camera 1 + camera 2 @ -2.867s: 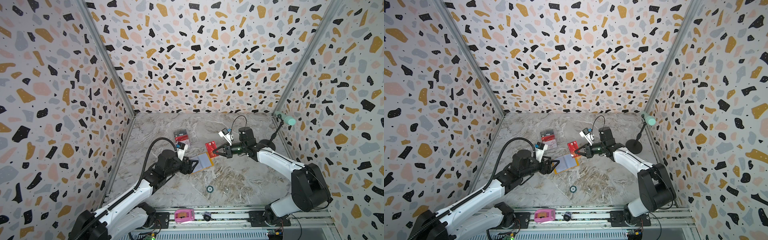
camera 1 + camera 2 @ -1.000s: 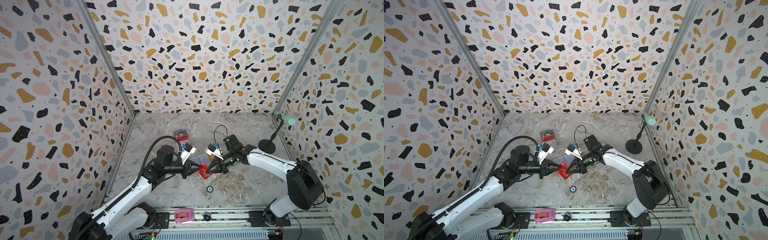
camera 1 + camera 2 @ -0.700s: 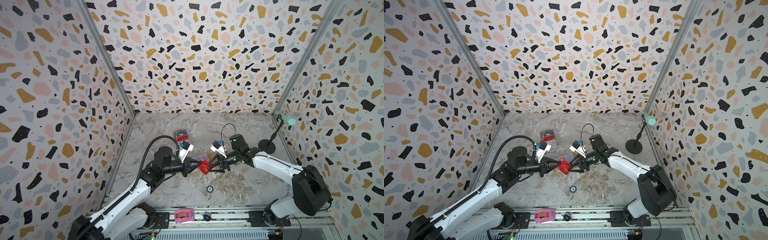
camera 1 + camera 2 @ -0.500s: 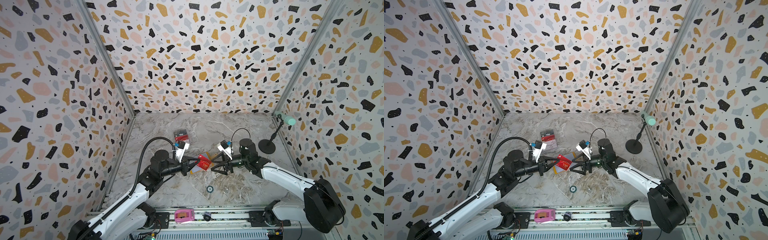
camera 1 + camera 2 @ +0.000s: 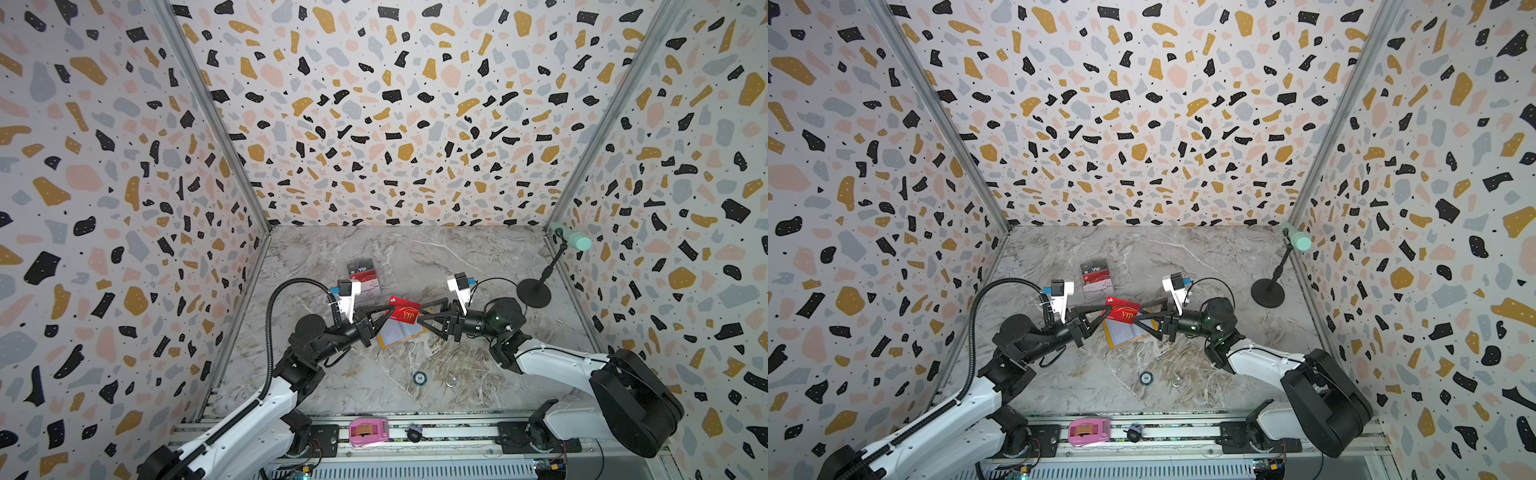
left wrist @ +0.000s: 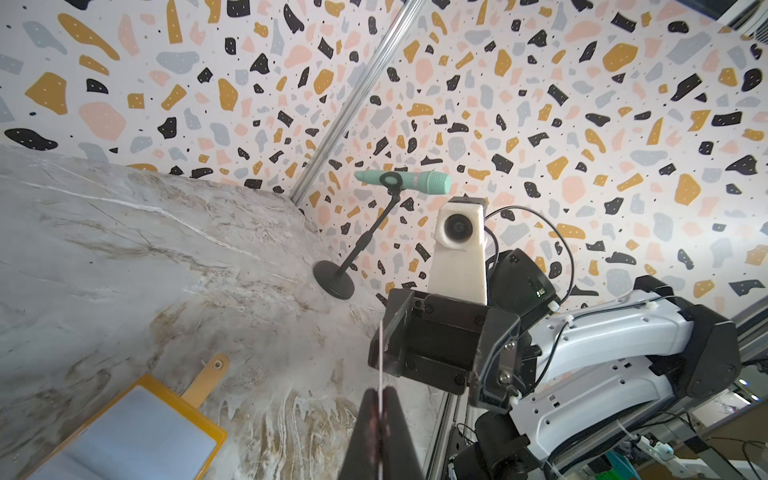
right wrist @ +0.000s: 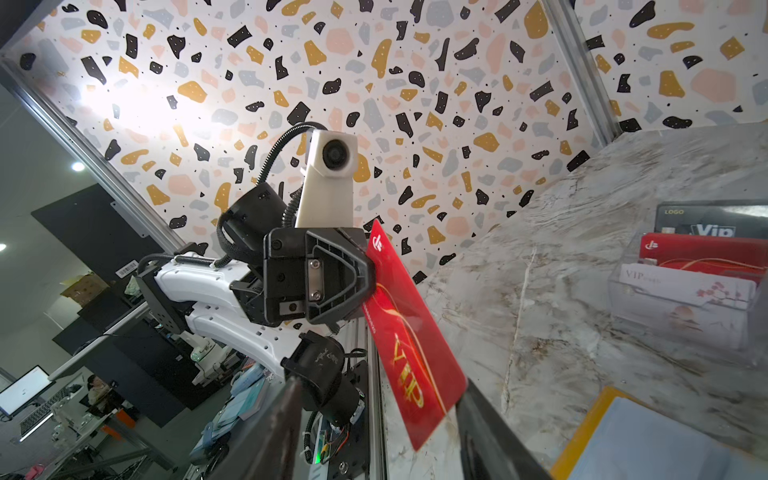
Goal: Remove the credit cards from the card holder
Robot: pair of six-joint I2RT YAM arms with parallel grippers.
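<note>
Clad in white shells on left arm (image 5: 257,415) and right arm (image 5: 557,361), black at joints and bases. Tipped with black triangular-framed left gripper (image 5: 390,311) and right gripper (image 5: 420,312); topped by cream camera housings (image 7: 328,187); trailed by ribbed black hose (image 5: 269,332).

Over the card holder (image 5: 401,332), the red card (image 5: 405,312) pinched in the left gripper (image 5: 391,309) and the spread right gripper (image 5: 420,312) block the way; a clear stand (image 5: 365,284) sits behind it, a microphone stand (image 5: 534,293) well to its right; the tabletop (image 5: 365,374) in front lies mostly open
</note>
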